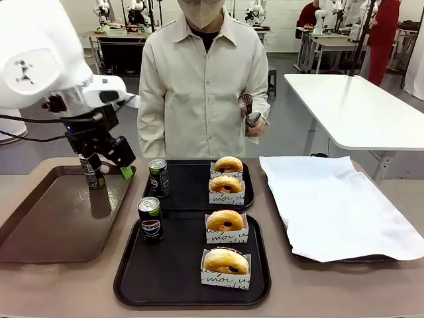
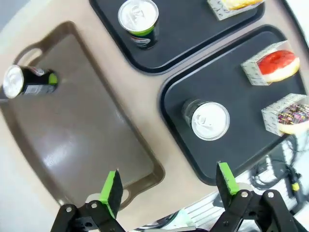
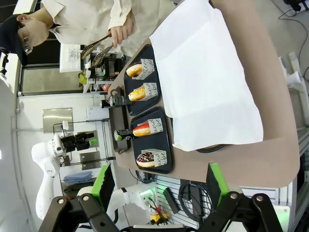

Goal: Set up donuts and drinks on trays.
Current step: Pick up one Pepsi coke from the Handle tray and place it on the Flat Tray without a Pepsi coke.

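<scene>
Left hand (image 1: 106, 169) open over the brown tray (image 1: 40, 232) beside a can (image 1: 92, 172); right hand (image 3: 159, 186) open above the bench (image 3: 270, 121)

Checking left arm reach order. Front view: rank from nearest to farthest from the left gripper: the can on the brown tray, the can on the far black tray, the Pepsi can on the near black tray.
1. Can on the brown tray: below the left gripper, off to one side.
2. Can on the far black tray: toward the middle.
3. Pepsi can on the near black tray: toward the robot's edge.

Brown tray (image 1: 40, 225), white paper-lined tray (image 1: 331, 205), white table (image 1: 358, 106) behind
</scene>
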Tool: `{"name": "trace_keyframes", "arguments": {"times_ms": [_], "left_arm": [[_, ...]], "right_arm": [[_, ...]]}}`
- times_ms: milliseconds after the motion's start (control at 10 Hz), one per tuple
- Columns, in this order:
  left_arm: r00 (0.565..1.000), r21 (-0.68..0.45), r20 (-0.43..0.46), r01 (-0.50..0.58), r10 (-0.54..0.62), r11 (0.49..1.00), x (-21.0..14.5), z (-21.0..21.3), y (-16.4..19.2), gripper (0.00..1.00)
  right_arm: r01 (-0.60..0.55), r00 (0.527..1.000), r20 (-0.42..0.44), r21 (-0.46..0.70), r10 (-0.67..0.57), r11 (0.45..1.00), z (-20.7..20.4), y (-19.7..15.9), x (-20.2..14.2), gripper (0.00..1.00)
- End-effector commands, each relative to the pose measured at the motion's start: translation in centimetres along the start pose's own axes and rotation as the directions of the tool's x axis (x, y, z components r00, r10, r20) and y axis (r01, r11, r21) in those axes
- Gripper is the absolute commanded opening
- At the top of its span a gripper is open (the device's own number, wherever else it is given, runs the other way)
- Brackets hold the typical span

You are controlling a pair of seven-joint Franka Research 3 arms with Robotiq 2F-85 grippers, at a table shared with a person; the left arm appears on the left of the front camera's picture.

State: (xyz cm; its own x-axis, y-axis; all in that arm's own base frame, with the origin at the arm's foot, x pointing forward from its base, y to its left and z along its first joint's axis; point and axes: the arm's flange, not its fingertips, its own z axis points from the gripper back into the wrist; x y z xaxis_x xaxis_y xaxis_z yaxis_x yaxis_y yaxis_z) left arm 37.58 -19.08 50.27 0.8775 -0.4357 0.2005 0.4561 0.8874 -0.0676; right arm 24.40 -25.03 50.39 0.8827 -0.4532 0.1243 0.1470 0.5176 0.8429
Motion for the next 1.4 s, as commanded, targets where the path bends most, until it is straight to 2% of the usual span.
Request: {"name": "trace_keyframes", "arguments": {"times_ms": [0,200,400,500,600,700,800,1000,1300], "left_arm": [[0.989,-0.456,0.075,-0.08,0.128,0.887,-2.2,1.5,8.2,1.0],[0.952,-0.737,0.147,-0.077,0.27,0.672,-5.0,2.5,16.6,1.0],[0.901,-0.832,0.138,-0.12,0.411,0.542,-9.5,0.1,21.6,1.0],[0.864,-0.862,0.096,-0.177,0.495,0.476,-10.7,-0.8,24.6,1.0],[0.802,-0.895,0.05,-0.229,0.595,0.384,-13.4,-2.3,26.9,1.0],[0.767,-0.907,0.018,-0.257,0.642,0.333,-15.5,-3.1,28.4,1.0],[0.75,-0.911,0.011,-0.265,0.661,0.316,-17.1,-3.3,29.7,1.0],[0.719,-0.904,0.031,-0.276,0.694,0.327,-20.4,-3.2,31.1,1.0],[0.721,-0.865,0.095,-0.282,0.686,0.415,-21.3,-1.6,30.8,1.0]], "right_arm": [[-0.019,1.0,0.008,0.026,0.019,0.999,-0.1,0.0,0.1,1.0],[-0.019,1.0,0.008,0.026,0.019,0.999,-0.1,0.0,0.1,1.0],[-0.019,1.0,0.008,0.026,0.019,0.999,-0.1,0.0,0.1,1.0],[-0.019,1.0,0.008,0.026,0.019,0.999,-0.1,0.0,0.1,1.0],[-0.019,1.0,0.008,0.026,0.019,0.999,-0.1,0.0,0.1,1.0],[-0.019,1.0,0.008,0.026,0.019,0.999,-0.1,0.0,0.1,1.0],[-0.019,1.0,0.008,0.026,0.019,0.999,-0.1,0.0,0.1,1.0],[-0.019,1.0,0.008,0.026,0.019,0.999,-0.1,0.0,0.1,1.0],[-0.019,1.0,0.008,0.026,0.019,0.999,-0.1,0.0,0.1,1.0]]}}
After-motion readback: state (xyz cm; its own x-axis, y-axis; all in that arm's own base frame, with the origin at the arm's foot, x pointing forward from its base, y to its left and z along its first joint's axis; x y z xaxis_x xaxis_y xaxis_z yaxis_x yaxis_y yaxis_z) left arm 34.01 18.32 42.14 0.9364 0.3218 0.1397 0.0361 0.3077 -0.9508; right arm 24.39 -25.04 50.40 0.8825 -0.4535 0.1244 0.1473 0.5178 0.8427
